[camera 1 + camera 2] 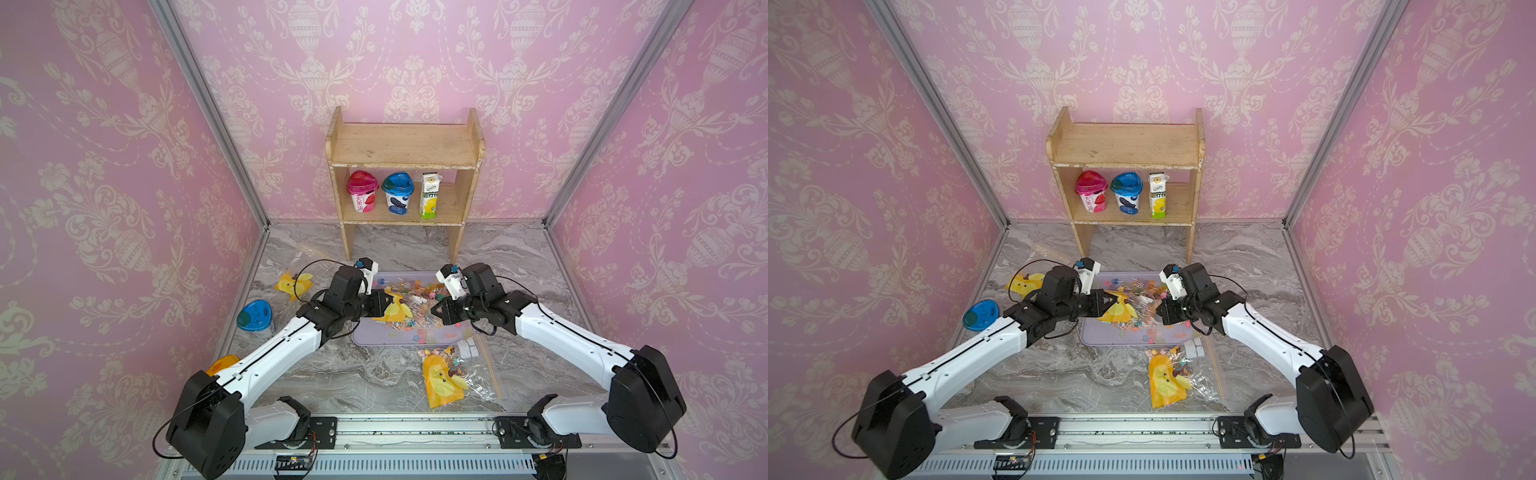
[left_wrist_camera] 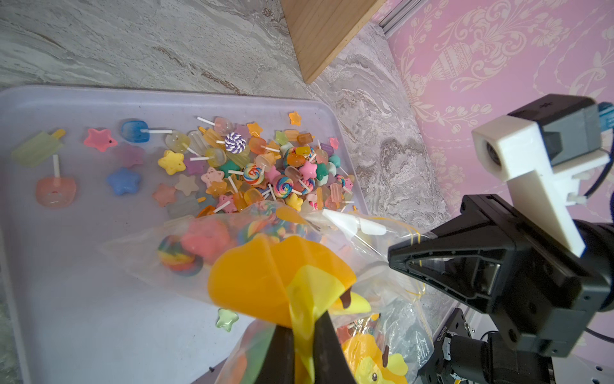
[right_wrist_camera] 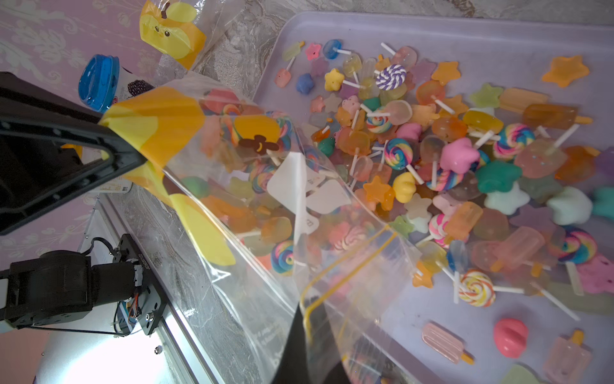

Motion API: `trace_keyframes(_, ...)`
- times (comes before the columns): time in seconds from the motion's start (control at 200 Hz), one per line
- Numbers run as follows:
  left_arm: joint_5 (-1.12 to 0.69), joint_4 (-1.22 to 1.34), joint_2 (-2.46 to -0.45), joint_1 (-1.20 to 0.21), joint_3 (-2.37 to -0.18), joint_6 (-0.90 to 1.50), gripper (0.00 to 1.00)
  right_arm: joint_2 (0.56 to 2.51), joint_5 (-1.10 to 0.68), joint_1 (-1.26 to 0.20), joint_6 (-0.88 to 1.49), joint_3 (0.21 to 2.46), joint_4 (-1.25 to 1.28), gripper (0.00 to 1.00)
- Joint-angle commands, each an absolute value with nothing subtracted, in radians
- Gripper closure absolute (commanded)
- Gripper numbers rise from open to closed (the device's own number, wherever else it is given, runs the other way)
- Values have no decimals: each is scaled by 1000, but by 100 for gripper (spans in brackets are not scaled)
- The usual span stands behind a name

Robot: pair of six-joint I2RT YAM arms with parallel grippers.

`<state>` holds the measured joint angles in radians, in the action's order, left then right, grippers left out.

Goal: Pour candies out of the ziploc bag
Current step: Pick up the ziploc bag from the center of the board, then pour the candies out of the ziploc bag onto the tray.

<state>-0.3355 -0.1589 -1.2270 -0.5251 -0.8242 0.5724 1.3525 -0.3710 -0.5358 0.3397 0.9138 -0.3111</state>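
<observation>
Both grippers hold the clear ziploc bag [image 1: 409, 311] [image 1: 1133, 309] stretched between them just above the lavender tray [image 1: 374, 338]. My left gripper [image 1: 388, 305] [image 2: 304, 332] is shut on the bag's yellow-orange printed end [image 2: 265, 276]. My right gripper [image 1: 434, 311] [image 3: 307, 319] is shut on the edge with the yellow zip line [image 3: 332, 286]. Several candies [image 3: 252, 179] remain inside the bag, seen through the plastic. A heap of candies [image 2: 265, 166] [image 3: 448, 159], stars, ice-lolly shapes and swirl lollipops, lies in the tray under and beyond the bag.
Another bag with sweets [image 1: 446, 376] lies on the marble table in front of the tray. A flat duck-print bag [image 1: 293, 284] lies to the left. A blue-lidded cup [image 1: 254, 318] stands at the left wall. A wooden shelf [image 1: 405, 145] holding cups and a carton stands behind.
</observation>
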Motion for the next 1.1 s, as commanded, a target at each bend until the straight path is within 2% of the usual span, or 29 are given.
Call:
trace_keyframes(0.0, -346, -138, -1226, -509, -872, 539, 100, 1365, -382, -525, 328, 940, -310, 100)
trace_keyframes(1.096, -312, -238, -1193, -491, -945, 469, 100, 1422, -405, -525, 354, 972, -282, 100)
